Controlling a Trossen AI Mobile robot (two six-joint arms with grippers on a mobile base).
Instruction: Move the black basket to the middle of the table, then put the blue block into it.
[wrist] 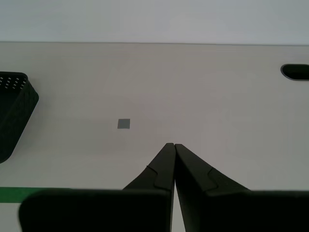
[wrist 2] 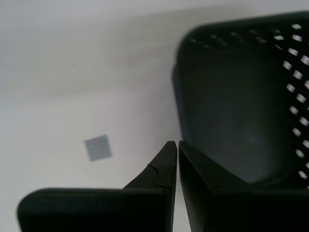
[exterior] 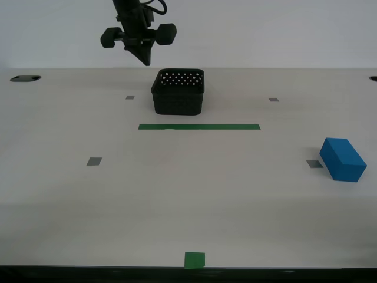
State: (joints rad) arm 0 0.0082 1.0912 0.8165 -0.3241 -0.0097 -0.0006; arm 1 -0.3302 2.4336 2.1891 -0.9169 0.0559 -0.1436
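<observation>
The basket (exterior: 179,92) sits at the far side of the table (exterior: 177,206), just beyond the green strip (exterior: 199,126) and a little toward the exterior view's left of its middle. It looks like thin moulded plastic, so I judge it light and fairly stiff, likely to slide or tip if pushed high up. Its walls are full of round holes and its rim is open; the best hold is probably one wall pinched near the rim, one jaw inside and one outside.

My second gripper (wrist 2: 176,143) hangs above the table beside the basket's corner, near its rim, jaws pressed together and holding nothing. It appears in the exterior view (exterior: 145,59) above and toward that view's left of the basket. It would have to open before it can straddle the wall.

My first gripper (wrist: 172,144) is also closed and empty, over bare table, with the basket (wrist: 13,113) well off to one side.

The block (exterior: 343,159) lies near the exterior view's right edge, well apart from the basket, close beside a grey square (exterior: 314,163). It looks solid, smooth-faced and rigid, possibly slippery; gripping across its narrower faces seems safest.

Nothing stands between basket and table centre: only flat tape marks, other grey squares (exterior: 94,161) and a green square (exterior: 194,259) at the near edge.
</observation>
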